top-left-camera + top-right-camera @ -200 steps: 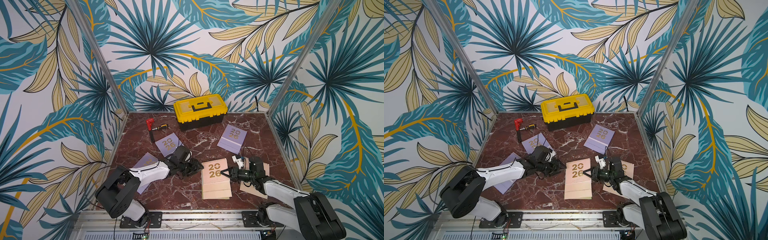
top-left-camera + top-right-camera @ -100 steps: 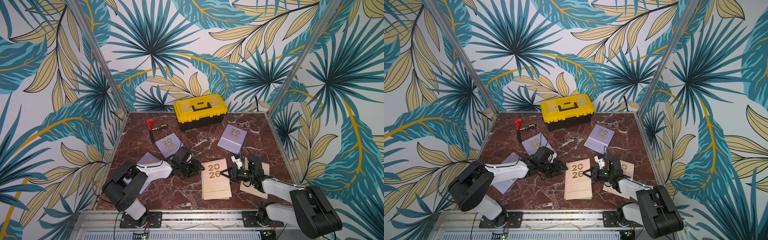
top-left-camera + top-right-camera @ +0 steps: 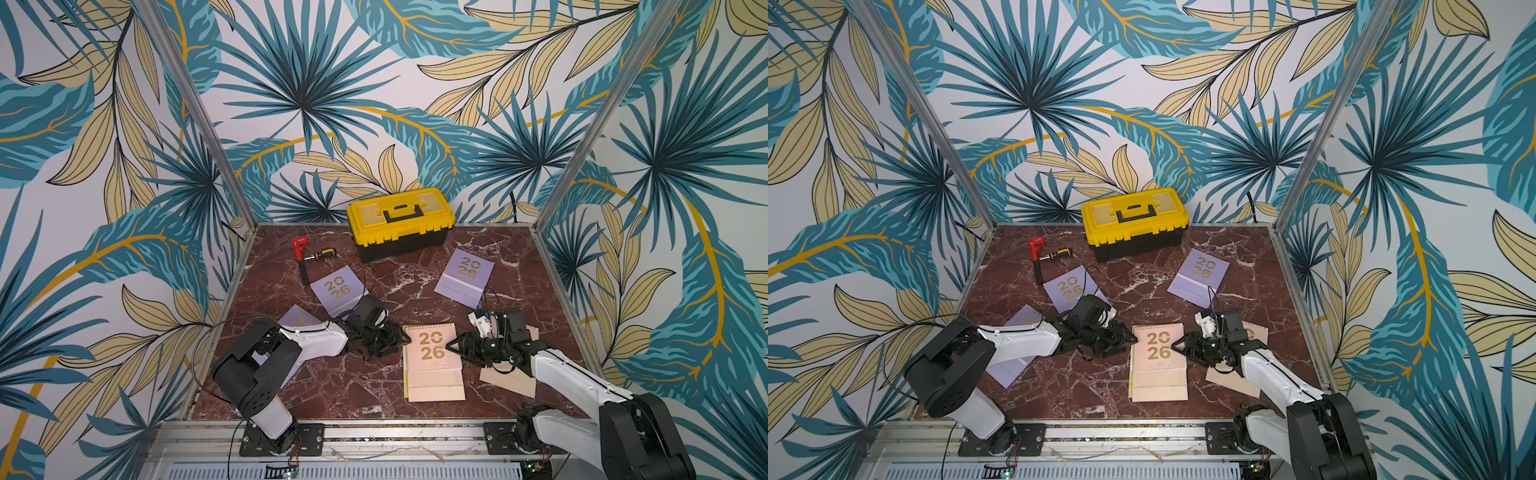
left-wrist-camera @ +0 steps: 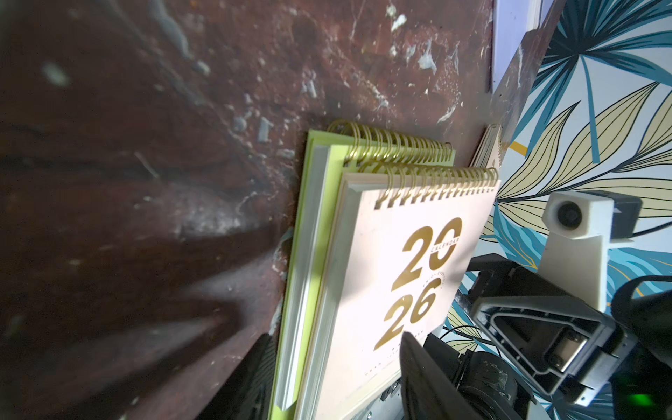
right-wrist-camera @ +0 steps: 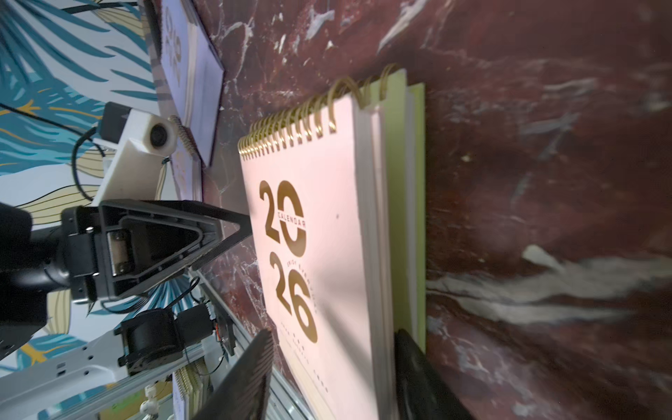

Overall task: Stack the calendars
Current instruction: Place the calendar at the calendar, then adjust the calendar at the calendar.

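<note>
Pink calendar (image 3: pixel 432 357) lay on green calendar (image 5: pixel 396 182), in front of toolbox (image 3: pixel 401 220). Left pincer (image 3: pixel 405 338), right pincer (image 3: pixel 451 345) flanked stack, both half open, holding nothing. We judged placing finished; next needed lavender calendar (image 3: pixel 464 276) nearer toolbox.

In both top views a toolbox (image 3: pixel 401 220) stands at the back of the surface (image 3: pixel 353 386), just above the frame's centre. Two hand tools (image 3: pixel 312 254) lie to its left. Below them lies the middle-left calendar (image 3: pixel 337 289), and the middle-right calendar (image 3: pixel 464 272) lies below the toolbox. At lower centre is a stack of two calendars (image 3: pixel 432 365). The left end effector (image 3: pixel 405 340) is at its left edge and the right end effector (image 3: pixel 451 345) at its right. The far-left calendar (image 3: pixel 296 319) lies partly under the left arm, and the far-right calendar (image 3: pixel 510 379) under the right arm.
</note>
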Tool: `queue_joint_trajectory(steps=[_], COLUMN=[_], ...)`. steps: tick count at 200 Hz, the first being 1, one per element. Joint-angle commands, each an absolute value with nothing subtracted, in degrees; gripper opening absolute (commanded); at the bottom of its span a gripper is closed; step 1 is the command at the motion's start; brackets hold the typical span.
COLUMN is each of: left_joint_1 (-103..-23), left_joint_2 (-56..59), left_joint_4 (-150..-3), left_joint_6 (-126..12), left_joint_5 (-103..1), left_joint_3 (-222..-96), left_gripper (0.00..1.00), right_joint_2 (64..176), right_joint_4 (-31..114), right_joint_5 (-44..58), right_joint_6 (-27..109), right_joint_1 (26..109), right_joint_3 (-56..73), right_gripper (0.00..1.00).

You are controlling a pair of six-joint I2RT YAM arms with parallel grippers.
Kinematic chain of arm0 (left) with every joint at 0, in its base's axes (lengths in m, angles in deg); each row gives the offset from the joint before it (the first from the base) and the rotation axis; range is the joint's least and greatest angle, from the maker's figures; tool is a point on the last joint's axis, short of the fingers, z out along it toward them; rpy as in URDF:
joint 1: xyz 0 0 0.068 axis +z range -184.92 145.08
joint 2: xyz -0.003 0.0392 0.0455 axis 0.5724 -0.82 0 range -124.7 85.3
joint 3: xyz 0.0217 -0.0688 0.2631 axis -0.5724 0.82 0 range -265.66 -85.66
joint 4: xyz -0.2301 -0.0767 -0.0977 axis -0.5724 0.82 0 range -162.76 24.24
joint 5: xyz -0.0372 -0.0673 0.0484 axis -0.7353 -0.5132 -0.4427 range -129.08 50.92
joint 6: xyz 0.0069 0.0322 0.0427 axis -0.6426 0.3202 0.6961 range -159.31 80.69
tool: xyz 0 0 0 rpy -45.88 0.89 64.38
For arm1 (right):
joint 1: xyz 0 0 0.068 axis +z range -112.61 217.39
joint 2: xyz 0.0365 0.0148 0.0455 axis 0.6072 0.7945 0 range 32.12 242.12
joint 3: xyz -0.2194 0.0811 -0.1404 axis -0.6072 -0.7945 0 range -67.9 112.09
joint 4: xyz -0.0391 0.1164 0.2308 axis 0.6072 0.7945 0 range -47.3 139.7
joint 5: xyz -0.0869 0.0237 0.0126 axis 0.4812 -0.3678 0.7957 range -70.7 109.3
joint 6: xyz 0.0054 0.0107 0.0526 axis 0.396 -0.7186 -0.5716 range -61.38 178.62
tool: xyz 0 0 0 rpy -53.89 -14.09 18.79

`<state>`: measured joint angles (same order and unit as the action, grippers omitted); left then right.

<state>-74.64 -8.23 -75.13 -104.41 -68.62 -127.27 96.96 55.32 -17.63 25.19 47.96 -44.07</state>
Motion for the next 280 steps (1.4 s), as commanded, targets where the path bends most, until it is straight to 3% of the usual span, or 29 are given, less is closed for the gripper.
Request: queue_joint_trajectory(steps=[1, 27, 50, 96, 166, 237, 280], left_joint_1=[-75.0, -75.1, -75.3, -75.7, -75.7, -75.7, -75.7], left_joint_2=[-8.5, -9.0, -9.5, -10.9, -11.6, -11.9, -11.9], left_joint_4=[-76.4, -77.0, -77.3, -78.1, -78.3, -78.3, -78.3], left_joint_6=[-104.5, -104.7, -104.9, -105.1, -105.1, -105.1, -105.1], left_joint_5=[-69.0, -69.3, -69.4, -69.8, -70.2, -70.5, -70.4], left_joint_3=[-129.5, -129.5, -129.7, -130.4, -131.0, -131.4, -131.6], left_gripper=[0.57, 0.57, 0.57, 0.57, 0.57, 0.57, 0.57], right_joint_2=[95.6, 95.0, 95.0, 94.8, 99.5, 100.8, 100.9], right_joint_4=[68.1, 70.6, 71.3, 67.4, 57.4, 51.2, 49.0], right_joint_5=[-8.6, -5.5, -4.4, -5.6, -7.6, -7.7, -8.0], right_joint_6=[28.0, 27.4, 27.2, 25.8, 21.3, 17.3, 15.8], right_joint_1=[47.8, 47.8, 48.1, 49.1, 50.6, 50.7, 50.7], right_joint_3=[-41.4, -40.6, -40.7, -43.2, -44.7, -46.5, -46.8], right_gripper=[0.59, 0.65, 0.63, 0.47, 0.40, 0.22, 0.19])
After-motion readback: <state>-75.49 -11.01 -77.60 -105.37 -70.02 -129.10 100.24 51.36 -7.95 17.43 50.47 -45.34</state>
